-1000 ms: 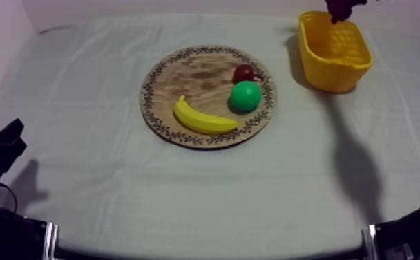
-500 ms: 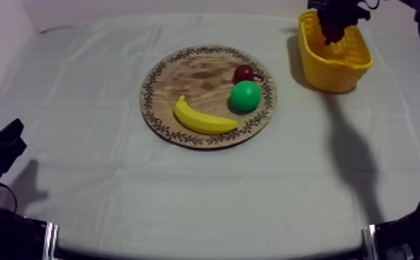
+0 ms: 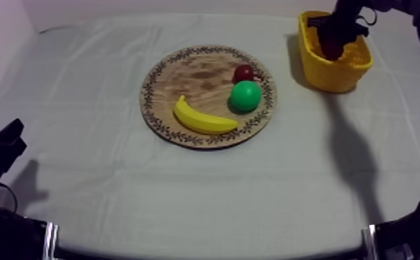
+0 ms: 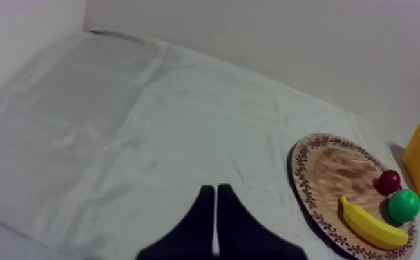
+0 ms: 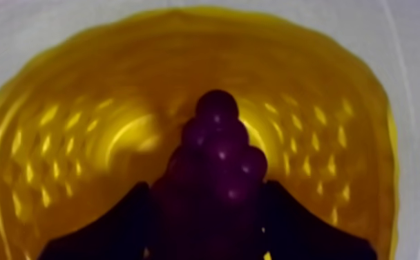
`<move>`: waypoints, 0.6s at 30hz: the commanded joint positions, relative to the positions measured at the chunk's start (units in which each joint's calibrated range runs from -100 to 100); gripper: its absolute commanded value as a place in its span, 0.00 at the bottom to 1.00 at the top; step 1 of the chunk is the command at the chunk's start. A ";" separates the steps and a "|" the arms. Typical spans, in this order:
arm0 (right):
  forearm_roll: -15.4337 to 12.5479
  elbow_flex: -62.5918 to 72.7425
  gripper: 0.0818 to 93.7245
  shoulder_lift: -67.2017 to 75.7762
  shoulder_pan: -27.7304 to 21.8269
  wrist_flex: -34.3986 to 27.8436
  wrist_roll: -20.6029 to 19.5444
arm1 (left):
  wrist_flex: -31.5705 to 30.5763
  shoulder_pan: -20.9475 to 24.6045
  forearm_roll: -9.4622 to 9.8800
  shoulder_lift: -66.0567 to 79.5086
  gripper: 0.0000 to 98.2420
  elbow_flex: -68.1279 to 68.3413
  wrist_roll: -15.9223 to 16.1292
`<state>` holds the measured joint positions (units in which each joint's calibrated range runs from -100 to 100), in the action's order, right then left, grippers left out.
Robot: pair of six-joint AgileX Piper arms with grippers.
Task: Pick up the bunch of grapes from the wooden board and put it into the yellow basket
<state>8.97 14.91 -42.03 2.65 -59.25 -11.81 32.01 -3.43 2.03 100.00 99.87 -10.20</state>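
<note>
Grips bunch of grapes (image 5: 220,155) in right jaws, low inside yellow basket (image 5: 61,131); holds left jaws together, empty.

Banana (image 3: 204,119), green ball (image 3: 245,95), small red fruit (image 3: 244,72) lie close.

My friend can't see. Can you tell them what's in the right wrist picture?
The right end effector holds a dark purple bunch of grapes between its black fingers. Behind the grapes, all around them, is the inside of the yellow basket.
</note>
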 commanded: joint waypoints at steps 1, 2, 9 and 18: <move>0.05 -0.59 0.25 0.25 0.01 0.20 -0.01 | 0.00 -0.01 -0.01 0.00 0.00 0.02 0.01; 0.06 -0.90 0.25 0.38 0.02 0.35 -0.02 | 0.00 -0.01 -0.01 0.00 0.00 0.02 0.01; 0.10 -2.68 0.27 1.30 -0.03 1.34 -0.11 | 0.00 -0.01 -0.01 0.00 0.00 0.02 0.01; 0.40 -5.24 0.82 2.64 -0.22 4.08 -0.81 | 0.00 -0.01 -0.01 0.00 0.00 0.02 0.01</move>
<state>9.45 9.68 -39.44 2.45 -55.26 -12.65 32.01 -3.43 2.03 100.00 99.87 -10.20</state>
